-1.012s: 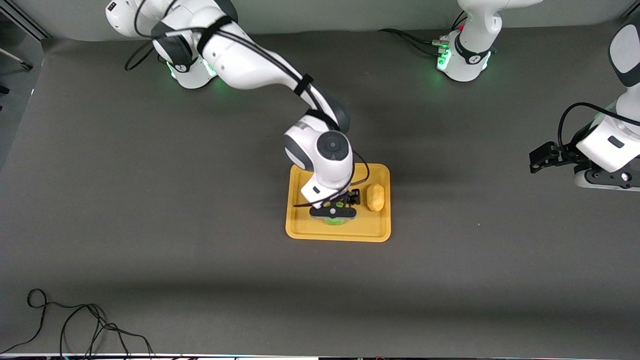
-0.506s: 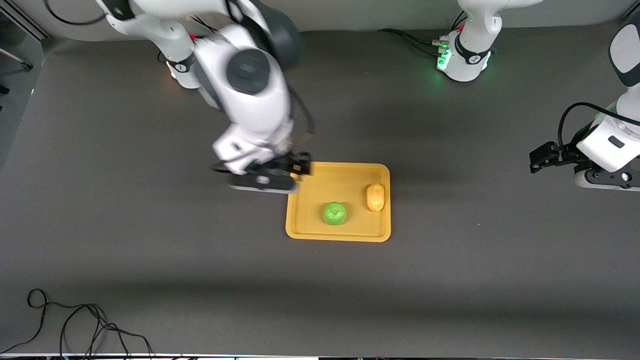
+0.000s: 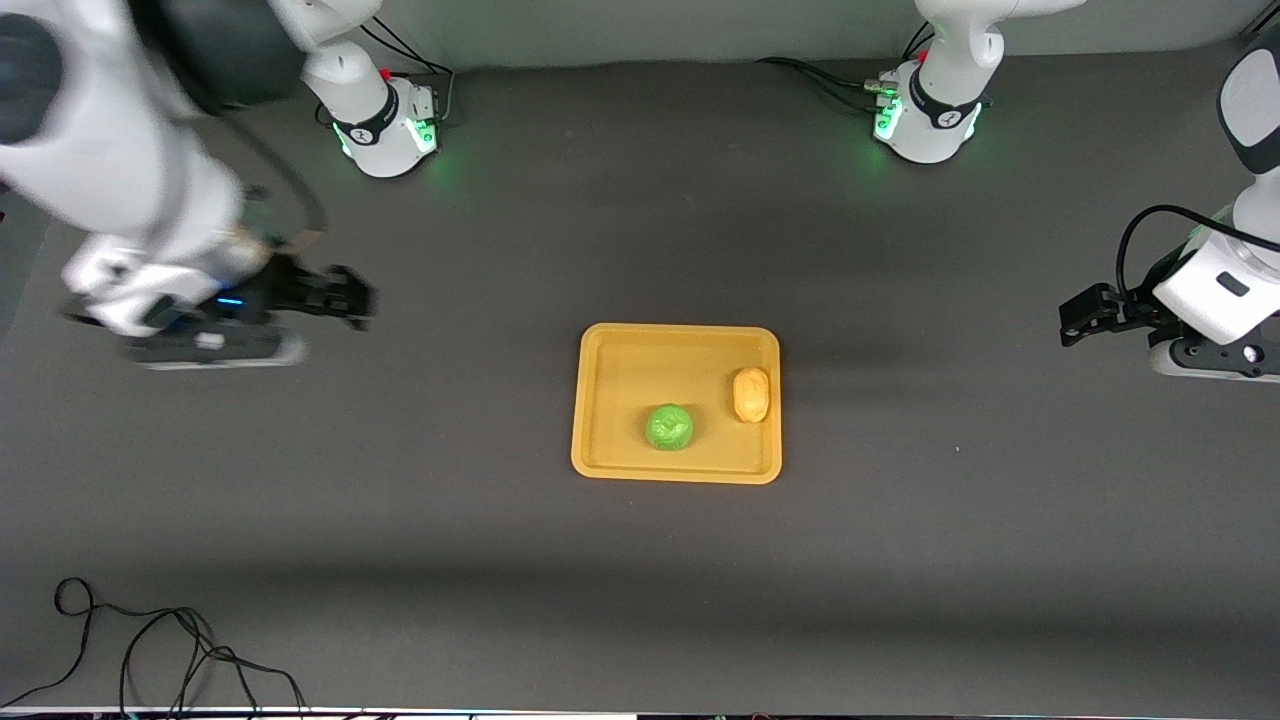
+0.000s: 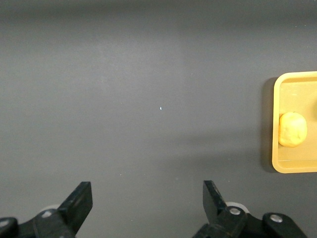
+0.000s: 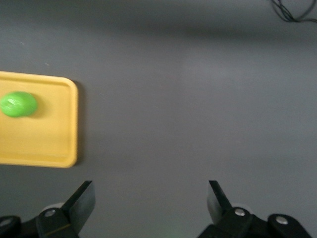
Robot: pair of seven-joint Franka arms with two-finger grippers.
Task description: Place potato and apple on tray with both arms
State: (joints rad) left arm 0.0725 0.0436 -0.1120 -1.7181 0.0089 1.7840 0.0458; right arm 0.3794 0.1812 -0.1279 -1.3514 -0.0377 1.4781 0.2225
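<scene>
The orange-yellow tray (image 3: 640, 370) lies mid-table. The green apple (image 3: 669, 427) rests on it near the edge closest to the front camera. The yellow-tan potato (image 3: 751, 394) rests on it beside the apple, toward the left arm's end. My right gripper (image 3: 215, 352) is open and empty, over bare table toward the right arm's end; its wrist view (image 5: 150, 183) shows the apple (image 5: 18, 104) on the tray (image 5: 49, 148). My left gripper (image 3: 1210, 362) waits, open and empty, over the left arm's end; its wrist view (image 4: 147, 184) shows the potato (image 4: 292, 129) on the tray (image 4: 277, 168).
The two arm bases (image 3: 385, 130) (image 3: 930, 115) stand along the table edge farthest from the front camera. A loose black cable (image 3: 150, 650) lies at the near corner toward the right arm's end, and also shows in the right wrist view (image 5: 292, 12).
My right gripper let go of the apple on the tray, rose and swung away toward the right arm's end. The apple and potato stay put. The left arm has not moved.
</scene>
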